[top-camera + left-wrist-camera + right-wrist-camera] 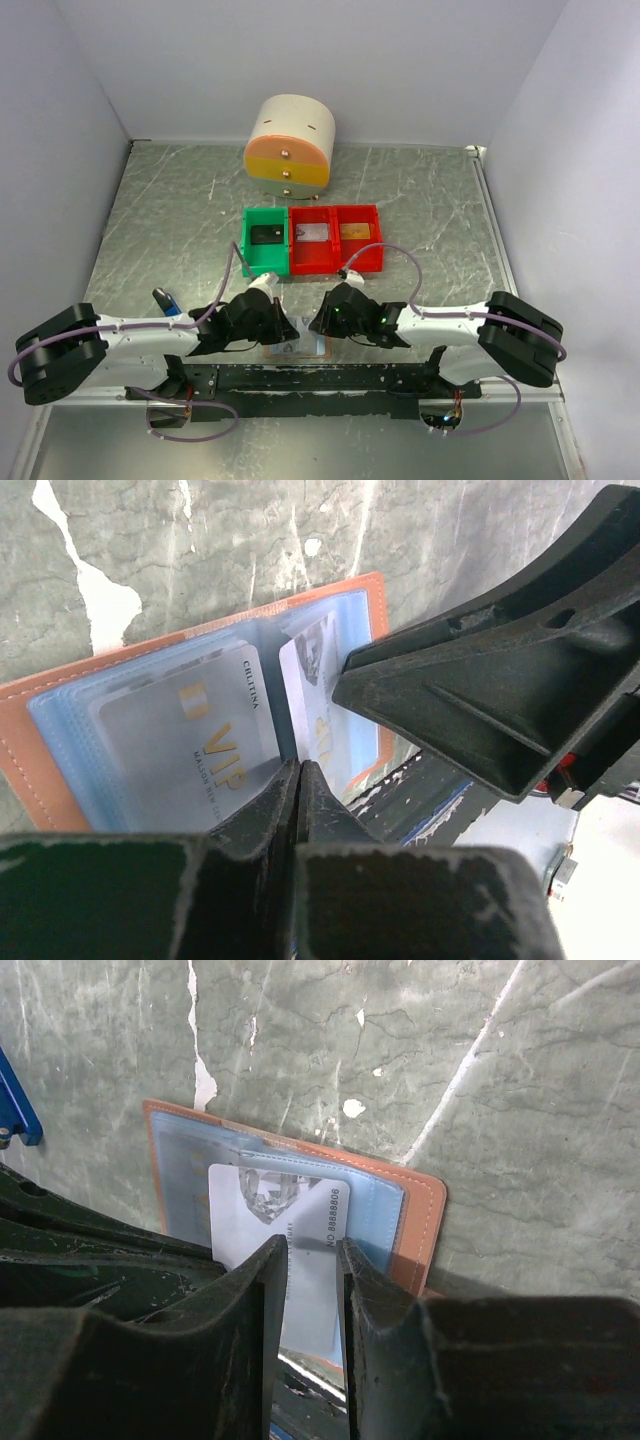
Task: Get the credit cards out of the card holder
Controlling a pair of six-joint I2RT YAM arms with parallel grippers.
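The left pincer (298, 785) has its jaws pressed together with no gap. Its tips sit at the middle of the open card holder (40, 770), on the pale blue pockets; whether they pinch a pocket's edge cannot be told. Just beyond the tips a silver VIP card (190, 745) lies tucked in a clear pocket.

The right pincer (307, 1260) stands narrow, with a slim gap between the jaws. Through that gap shows a white card (235, 1230), which sticks partway out of its pocket towards the pincer. The tips are right at the card, but whether they press or grip it cannot be told. From the left wrist, one right finger reaches the edge of this same card.

The holder is tan-brown with a stitched edge and lies flat and open on the grey marbled table (420, 200). It sits at the near edge in the middle, under the two pincers, which meet tip to tip over it.

Left of the holder, beside the left arm, lies a small blue gadget (165, 300). Farther back stand three bins in a row, touching: a green bin (248, 245) on the left with a dark thing in it, a middle red bin (312, 258) with a silvery card (313, 233), and a right red bin (362, 258) with a tan card (355, 231). Beyond them, near the far wall, stands a round drawer box (290, 140).
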